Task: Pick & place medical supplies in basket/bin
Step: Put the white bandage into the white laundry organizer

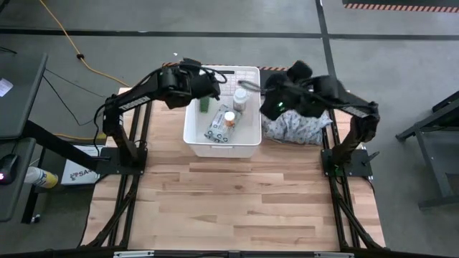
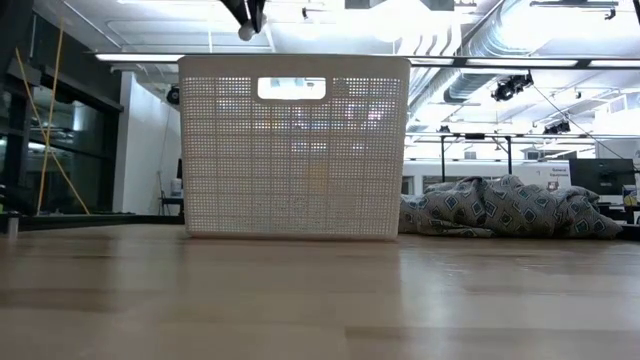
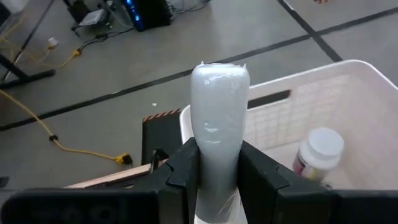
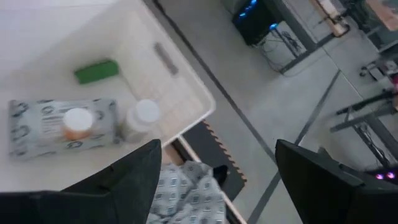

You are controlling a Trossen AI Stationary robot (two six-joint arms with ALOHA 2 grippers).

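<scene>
White plastic lattice is what you have under both arms: the bin [image 1: 250, 80] stands at the far side of the wooden table [image 1: 237, 201], a handle slot [image 2: 291, 89] facing the low camera

Your left end effector [image 1: 217, 87] hangs over the bin's far left part, above the rim. Its fingers [image 3: 258, 177] are closed partway on a small white tube [image 3: 218, 124], which stands up between them with its crimped end away from the wrist. In the low view the tip of that tube [image 2: 245, 32] shows above the bin's top edge, so it is clear of the walls and not resting on anything

Below and beside that end effector, inside the bin, you can see a green block [image 1: 204, 104] nearest it, then a grey-green wipes packet [image 1: 219, 127] lying flat on the floor of the bin with a white-capped orange bottle [image 1: 229, 118] on or just beside it. A white bottle [image 1: 239, 99] with a white cap sits toward the side of your right arm

Your right end effector [image 1: 251, 85] hangs just outside the bin's right edge, not touching that white bottle. Its fingers [image 4: 140, 168] stand wide apart with nothing between them

Just beyond the bin on that same side, under the right arm, a grey patterned cloth [image 1: 297, 127] lies crumpled on the table, touching or nearly touching the bin's wall
</scene>
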